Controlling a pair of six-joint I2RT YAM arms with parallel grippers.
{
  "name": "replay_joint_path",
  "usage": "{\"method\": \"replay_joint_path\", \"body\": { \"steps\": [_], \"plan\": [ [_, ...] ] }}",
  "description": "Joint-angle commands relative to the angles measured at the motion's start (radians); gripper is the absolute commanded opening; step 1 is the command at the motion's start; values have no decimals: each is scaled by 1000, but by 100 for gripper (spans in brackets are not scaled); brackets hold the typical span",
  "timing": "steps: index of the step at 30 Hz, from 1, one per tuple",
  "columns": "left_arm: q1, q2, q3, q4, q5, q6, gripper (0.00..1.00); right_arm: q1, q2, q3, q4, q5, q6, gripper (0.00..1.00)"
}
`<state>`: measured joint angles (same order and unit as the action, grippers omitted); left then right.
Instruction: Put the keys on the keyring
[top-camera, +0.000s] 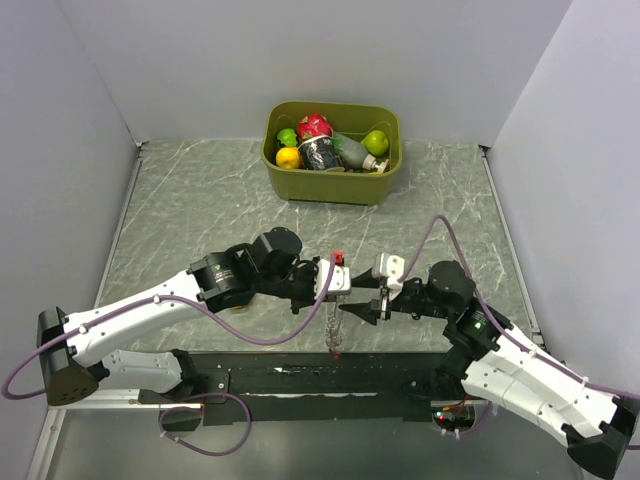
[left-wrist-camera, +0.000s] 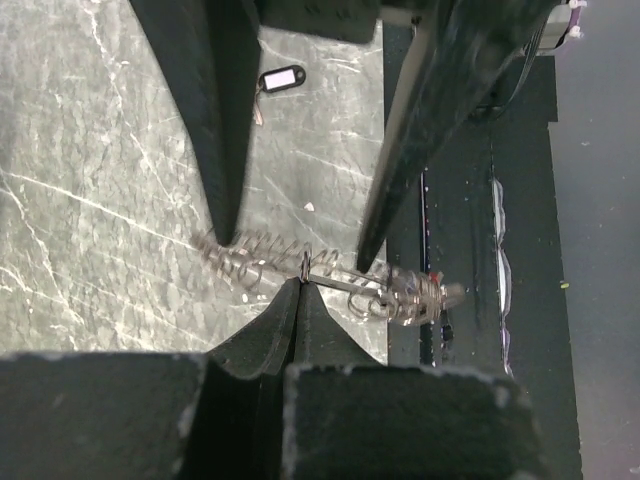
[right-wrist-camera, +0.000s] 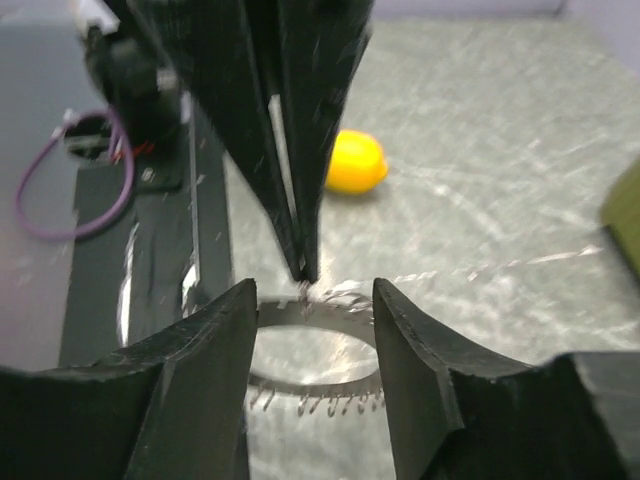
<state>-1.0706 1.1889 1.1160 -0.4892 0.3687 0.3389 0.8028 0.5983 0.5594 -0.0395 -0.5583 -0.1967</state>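
From above, the left claw (top-camera: 335, 278) and the right claw (top-camera: 362, 312) meet nose to nose over the near part of the grey marbled worktop (top-camera: 200, 200). Between them the large grey-brown toothed keyring (top-camera: 333, 320) hangs edge-on, clear of the surface, probably so that both claws can reach it. An olive-green plastic bin (top-camera: 385, 185) of fruit and bottles stands well apart at the back.

The left wrist camera shows the left claw (left-wrist-camera: 302, 288) pinched fully together on the thin rim of the keyring (left-wrist-camera: 260, 262). It seems to act as a fixed clamp. The right claw's two dark fingers (left-wrist-camera: 225, 200) come in from the top of the view with one tip on each side of the ring. A small black key tag with a white label lies alone on the worktop, well apart and not yet threaded. At the ring's far end there is a blurred bunch of metal with a red speck. It may be keys, but I cannot tell.

On the right wrist camera the right claw (right-wrist-camera: 312, 305) stands moderately wide. Its fingers straddle the keyring (right-wrist-camera: 310, 375) and grip nothing that I can see. This looks like a line-up to take or steady the rim. A yellow lemon (right-wrist-camera: 355, 162) rests on the worktop beyond.
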Motion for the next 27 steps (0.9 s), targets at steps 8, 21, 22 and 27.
{"method": "replay_joint_path", "body": {
  "steps": [8, 21, 22, 27],
  "plan": [
    [-14, 15, 65, 20, -13, 17, 1, 7, 63, 30, 9, -54, -11, 40],
    [-14, -11, 21, 73, -60, 2, 1, 7, 140, 54, 18, 6, 34, 0],
    [-12, -24, 12, 105, -85, -8, 1, 7, 129, 48, 29, 20, 39, 0],
    [-6, -118, -102, 273, -175, -89, 34, 7, 67, -10, 143, 50, 95, 0]
  ]
}}
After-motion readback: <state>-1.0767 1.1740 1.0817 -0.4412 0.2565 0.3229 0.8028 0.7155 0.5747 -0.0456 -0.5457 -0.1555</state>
